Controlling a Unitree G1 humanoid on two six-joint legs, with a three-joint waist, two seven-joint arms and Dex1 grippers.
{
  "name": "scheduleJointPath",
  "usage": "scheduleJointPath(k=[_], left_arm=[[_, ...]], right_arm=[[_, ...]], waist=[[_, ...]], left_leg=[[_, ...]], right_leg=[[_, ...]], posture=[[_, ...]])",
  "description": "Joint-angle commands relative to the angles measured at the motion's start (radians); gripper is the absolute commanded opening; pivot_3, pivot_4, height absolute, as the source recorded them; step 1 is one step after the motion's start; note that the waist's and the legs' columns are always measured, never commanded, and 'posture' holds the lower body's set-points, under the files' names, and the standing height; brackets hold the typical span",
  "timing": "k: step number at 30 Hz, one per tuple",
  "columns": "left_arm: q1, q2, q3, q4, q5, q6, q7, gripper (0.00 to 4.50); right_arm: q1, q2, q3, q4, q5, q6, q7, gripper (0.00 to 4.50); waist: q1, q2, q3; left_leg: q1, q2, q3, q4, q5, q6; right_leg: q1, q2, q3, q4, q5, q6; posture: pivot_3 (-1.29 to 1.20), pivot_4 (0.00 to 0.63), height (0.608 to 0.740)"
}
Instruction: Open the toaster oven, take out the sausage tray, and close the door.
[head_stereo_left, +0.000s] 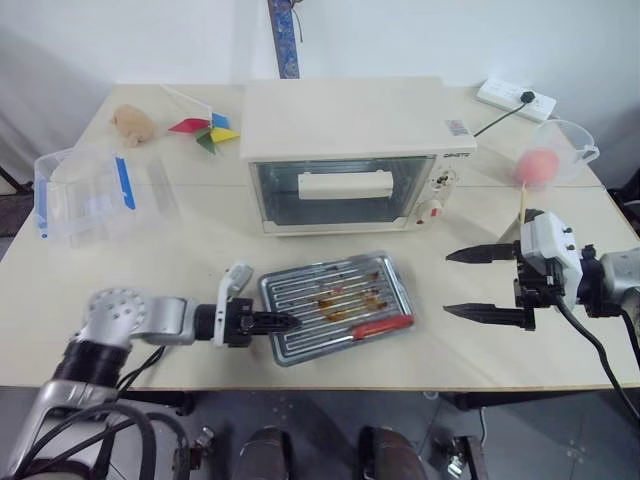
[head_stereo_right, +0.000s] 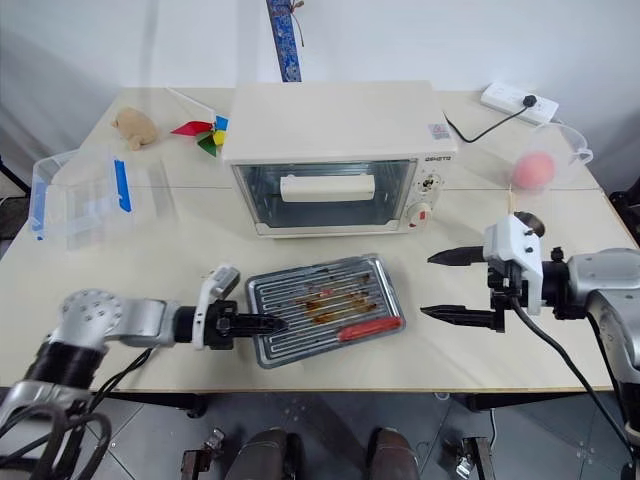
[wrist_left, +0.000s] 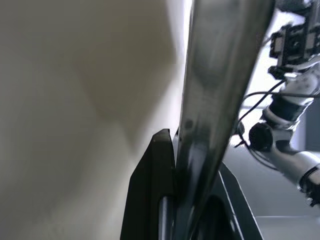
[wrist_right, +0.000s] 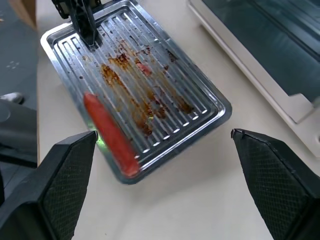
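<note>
Two pincers: both mine, both over the table (head_stereo_left: 200, 260).
Left pincer (head_stereo_left: 285, 322): closed narrow on the left rim of the sausage tray (head_stereo_left: 337, 305); the left wrist view shows the metal edge pinched between my fingers.
Right pincer (head_stereo_left: 484, 284): spread wide, holding nothing, to the right of the tray and apart from it, fingers pointing toward it.
Sausage tray: out of the oven, held just above the table in front of the toaster oven (head_stereo_left: 350, 150), skewed to the table edge.
Sausage (head_stereo_left: 382, 325): red, along the tray's near edge toward its right end; brown grease marks mid-tray.
Door (head_stereo_left: 340, 190): upright and closed against the oven front, cream bar handle (head_stereo_left: 345, 184) across the glass.
Clear plastic box (head_stereo_left: 95, 195): far left of the table, blue latches.
Other items: pinwheel (head_stereo_left: 205, 132) left of the oven; power strip (head_stereo_left: 516, 98) at the far right corner.
</note>
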Motion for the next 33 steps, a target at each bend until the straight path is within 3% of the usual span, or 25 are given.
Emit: scheduleJointPath(k=[1, 11, 19, 26, 30, 32, 33], left_arm=[[-0.064, -0.05, -0.06, 0.09, 0.17, -0.002, -0.135, 0.0], [-0.228, -0.15, -0.186, 0.277, 0.517, -0.034, -0.415, 0.0], [-0.313, -0.163, -0.191, 0.381, 0.684, -0.046, -0.565, 2.46], [-0.333, -0.041, -0.174, 0.319, 0.75, -0.075, -0.673, 4.4], [-0.312, 0.071, -0.152, 0.237, 0.781, -0.151, -0.743, 4.49], [-0.273, 0.117, -0.134, 0.183, 0.805, -0.251, -0.795, 4.49], [-0.217, 0.124, -0.053, 0.145, 0.806, -0.404, -0.821, 4.49]], right_arm=[[0.027, -0.022, -0.059, -0.054, 0.022, 0.002, -0.021, 4.48], [0.083, -0.021, -0.092, -0.093, 0.03, 0.006, -0.063, 4.48], [0.082, -0.019, -0.084, -0.09, 0.027, 0.0, -0.071, 4.5], [0.045, -0.023, -0.052, -0.058, 0.016, -0.018, -0.047, 4.5], [0.022, -0.026, -0.024, -0.021, -0.005, -0.05, -0.017, 4.5], [0.004, -0.022, 0.002, 0.011, -0.022, -0.076, -0.001, 4.5], [-0.011, -0.011, 0.027, 0.039, -0.037, -0.092, 0.006, 4.5]], waist=[[0.005, 0.0, 0.0], [0.036, 0.003, -0.002], [0.034, 0.002, -0.002], [0.013, 0.001, -0.001], [-0.015, -0.001, 0.001], [-0.021, -0.001, 0.001], [-0.025, -0.002, 0.001]], left_leg=[[0.0, 0.0, 0.0, 0.0, 0.0, 0.0], [0.002, -0.002, -0.001, 0.002, 0.001, 0.002], [0.002, -0.003, -0.001, 0.002, 0.002, 0.002], [0.002, -0.002, -0.001, 0.002, 0.002, 0.002], [0.001, 0.001, 0.0, -0.001, 0.003, 0.0], [0.0, 0.001, 0.001, -0.002, 0.003, 0.0], [0.001, 0.001, 0.002, -0.003, 0.003, 0.0]], right_leg=[[0.001, 0.0, 0.0, 0.0, 0.0, 0.0], [0.003, -0.002, 0.001, -0.002, 0.001, 0.001], [0.002, -0.002, 0.001, -0.002, 0.001, 0.002], [0.001, -0.002, 0.001, 0.0, 0.001, 0.002], [-0.001, 0.0, 0.0, 0.003, 0.001, 0.002], [-0.002, 0.0, 0.0, 0.002, 0.001, 0.002], [-0.002, 0.0, 0.0, 0.002, 0.001, 0.002]], posture=[[0.0, 0.15, 0.74], [0.0, 0.15, 0.74], [0.0, 0.15, 0.74], [0.0, 0.15, 0.74], [0.0, 0.15, 0.74], [0.0, 0.15, 0.74], [0.0, 0.15, 0.74]])
